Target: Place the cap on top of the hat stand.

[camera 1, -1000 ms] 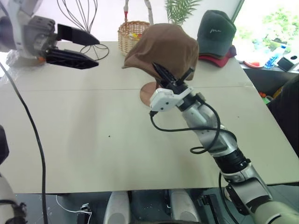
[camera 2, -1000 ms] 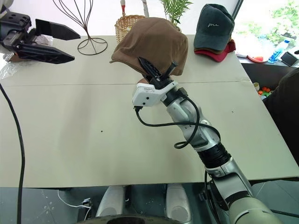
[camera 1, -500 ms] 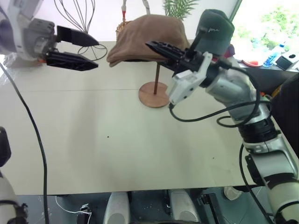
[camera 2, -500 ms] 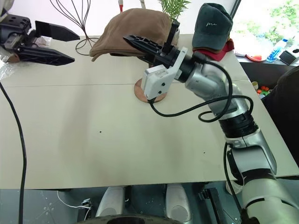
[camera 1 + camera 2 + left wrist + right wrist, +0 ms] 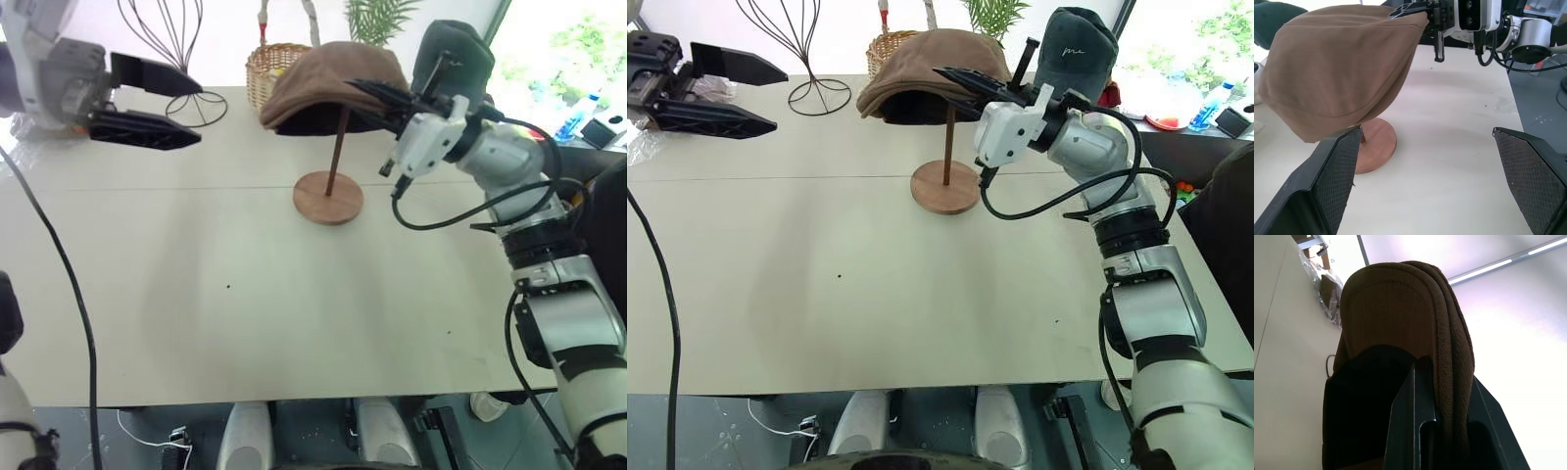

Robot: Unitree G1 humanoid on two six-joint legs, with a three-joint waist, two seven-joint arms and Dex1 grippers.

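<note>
The brown cap (image 5: 328, 80) is held tilted over the top of the hat stand, whose thin rod (image 5: 338, 147) rises from a round wooden base (image 5: 328, 198); the stand's top is hidden under the cap. My right gripper (image 5: 955, 78) reaches in from the right and is shut on the cap's rim, which the right wrist view shows pinched between its fingers (image 5: 1415, 421). My left gripper (image 5: 196, 115) hangs open at the far left, well apart from the cap, with the cap (image 5: 1342, 68) and the base (image 5: 1374, 147) ahead of it.
Along the table's far edge stand a black wire stand (image 5: 167, 39) and a wicker basket (image 5: 266, 67). A dark green baseball cap (image 5: 451, 54) sits on a red cap (image 5: 1109, 95) just behind my right gripper. A crumpled plastic bag (image 5: 20, 122) lies far left.
My right gripper has lifted the cap from hanging low in front of the stand and turned a little; the cap now is held tilted over the rod. The left gripper has stayed put.
</note>
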